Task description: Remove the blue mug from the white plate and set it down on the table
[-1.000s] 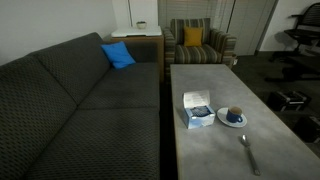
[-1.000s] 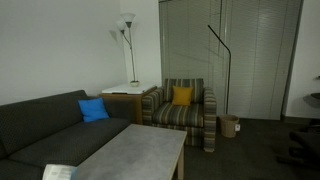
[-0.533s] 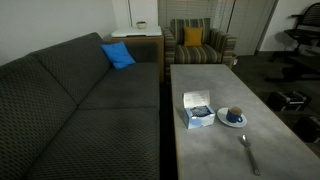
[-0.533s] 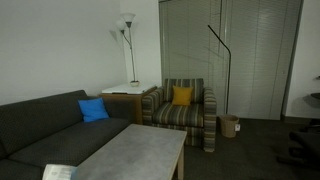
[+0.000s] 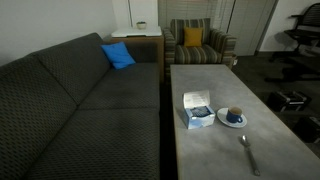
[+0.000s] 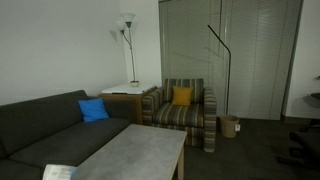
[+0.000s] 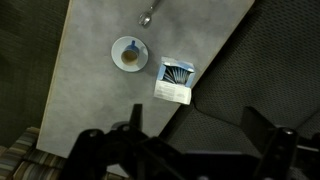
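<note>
Because the arm hangs high above the scene and nothing is gripped, the step in hand looks like the approach, with the lift itself not yet begun. Seen from the wrist view, the blue mug sits upright on the white plate, which rests on the grey desk about midway between the desk's long edges. A white-and-blue box lies just beside the plate, and a spoon lies a little way off on the plate's other side. In an exterior view the same trio shows on the desk: the mug on its plate, the box close alongside, the spoon nearer the camera. Across the bottom of the wrist view the jaws appear spread wide with nothing between them, well apart from the mug. My judgement is that the next move calls for travelling over the plate, lining the jaws across the mug's body or rim, and descending without nudging the box. After closing, the mug must rise clear of the plate and go down on bare desk, of which plenty shows around it.
</note>
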Robot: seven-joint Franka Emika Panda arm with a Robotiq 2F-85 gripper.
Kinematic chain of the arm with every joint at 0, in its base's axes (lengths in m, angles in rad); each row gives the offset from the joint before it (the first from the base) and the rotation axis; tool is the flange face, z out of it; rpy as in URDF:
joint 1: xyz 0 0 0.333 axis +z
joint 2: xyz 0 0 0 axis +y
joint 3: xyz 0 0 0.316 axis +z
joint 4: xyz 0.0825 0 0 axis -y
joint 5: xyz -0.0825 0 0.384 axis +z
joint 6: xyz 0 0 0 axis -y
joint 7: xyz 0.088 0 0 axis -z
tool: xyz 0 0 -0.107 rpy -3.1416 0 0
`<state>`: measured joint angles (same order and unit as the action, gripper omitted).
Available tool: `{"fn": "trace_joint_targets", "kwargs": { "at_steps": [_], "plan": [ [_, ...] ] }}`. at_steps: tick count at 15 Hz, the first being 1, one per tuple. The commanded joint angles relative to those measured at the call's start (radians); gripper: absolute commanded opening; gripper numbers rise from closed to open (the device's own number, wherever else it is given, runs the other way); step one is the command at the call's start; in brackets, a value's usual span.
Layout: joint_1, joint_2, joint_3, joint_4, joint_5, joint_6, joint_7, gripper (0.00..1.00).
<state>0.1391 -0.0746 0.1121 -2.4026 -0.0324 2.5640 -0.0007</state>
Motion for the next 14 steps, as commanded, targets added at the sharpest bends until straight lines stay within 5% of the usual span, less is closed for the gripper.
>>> {"fn": "trace_joint_targets", "kwargs": {
  "at_steps": [1,10,14],
  "plan": [
    [0.000,0.026,0.017,0.002,-0.030,0.041,0.000,1.00],
    [-0.031,0.214,-0.033,0.028,-0.168,0.255,0.055,1.00],
    [-0.001,0.327,-0.126,0.079,-0.371,0.334,0.199,1.00]
  ]
}}
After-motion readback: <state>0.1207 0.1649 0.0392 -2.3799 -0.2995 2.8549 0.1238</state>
